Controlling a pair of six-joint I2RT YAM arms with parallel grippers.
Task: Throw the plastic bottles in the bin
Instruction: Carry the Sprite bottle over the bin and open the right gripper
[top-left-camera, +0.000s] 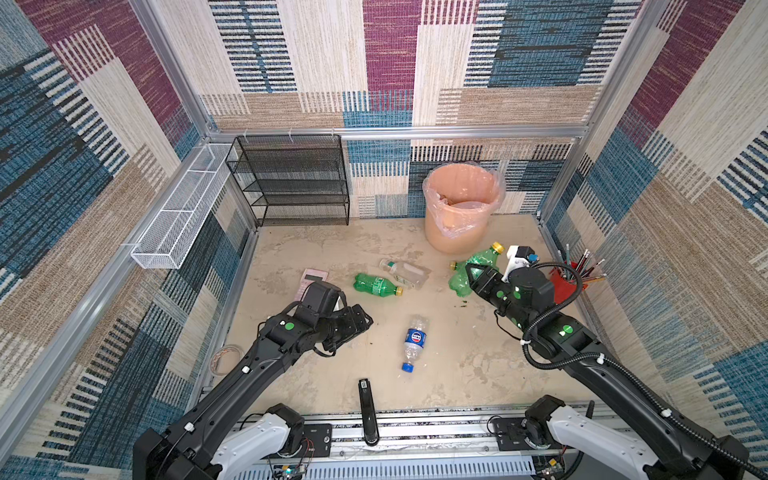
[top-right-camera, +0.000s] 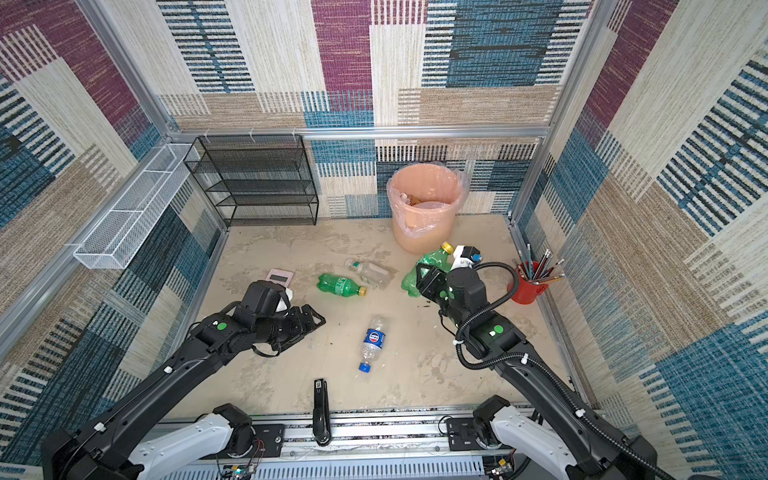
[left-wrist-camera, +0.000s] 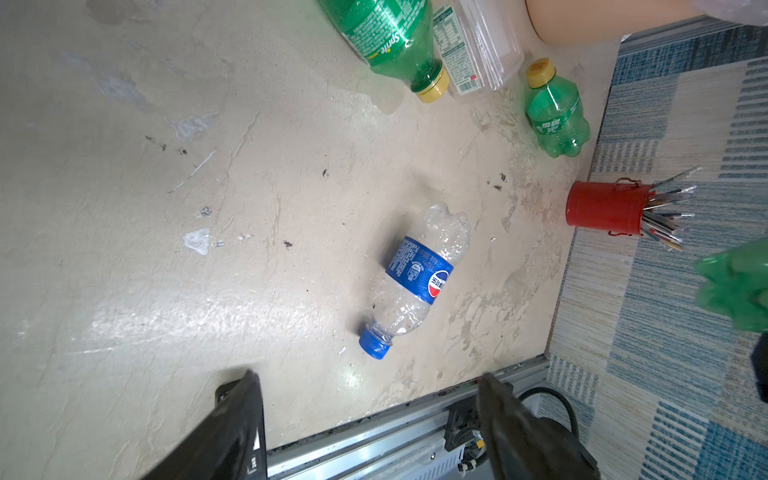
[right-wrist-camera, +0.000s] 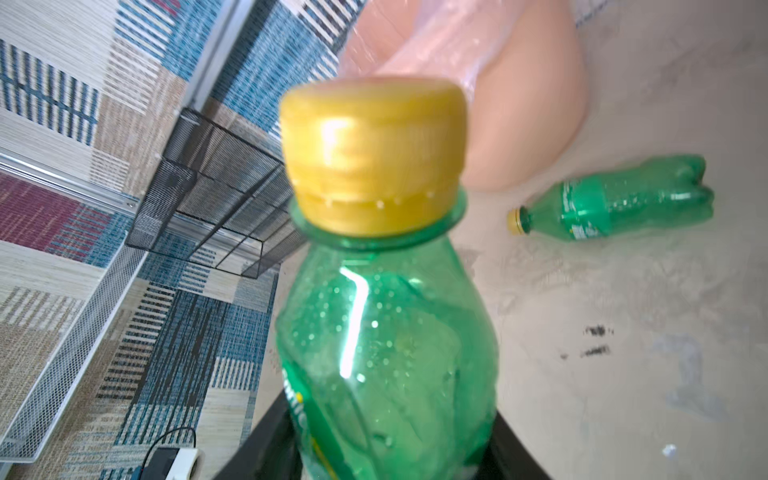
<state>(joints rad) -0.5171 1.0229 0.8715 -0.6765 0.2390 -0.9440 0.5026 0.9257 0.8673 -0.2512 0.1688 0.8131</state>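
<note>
My right gripper (top-left-camera: 473, 272) (right-wrist-camera: 390, 449) is shut on a green bottle with a yellow cap (top-left-camera: 484, 257) (top-right-camera: 434, 259) (right-wrist-camera: 386, 332), held off the floor in front of the peach bin (top-left-camera: 459, 232) (top-right-camera: 422, 237). A second green bottle (top-left-camera: 457, 270) (left-wrist-camera: 555, 112) lies just beneath it. Further left lie a green Sprite bottle (top-left-camera: 376, 284) (left-wrist-camera: 386, 37) and a clear white-capped bottle (top-left-camera: 405, 272). A clear blue-capped Pepsi bottle (top-left-camera: 415, 338) (left-wrist-camera: 419, 274) lies mid-floor. My left gripper (top-left-camera: 357, 324) (left-wrist-camera: 370, 386) hangs open and holds nothing, left of the Pepsi bottle.
A black stapler (top-left-camera: 366, 411) lies at the front edge. A pink calculator (top-left-camera: 312, 277) sits behind the left arm. A red pencil cup (top-left-camera: 565, 282) stands by the right wall. A black mesh shelf (top-left-camera: 291, 183) and a white wire basket (top-left-camera: 183, 216) line the back left.
</note>
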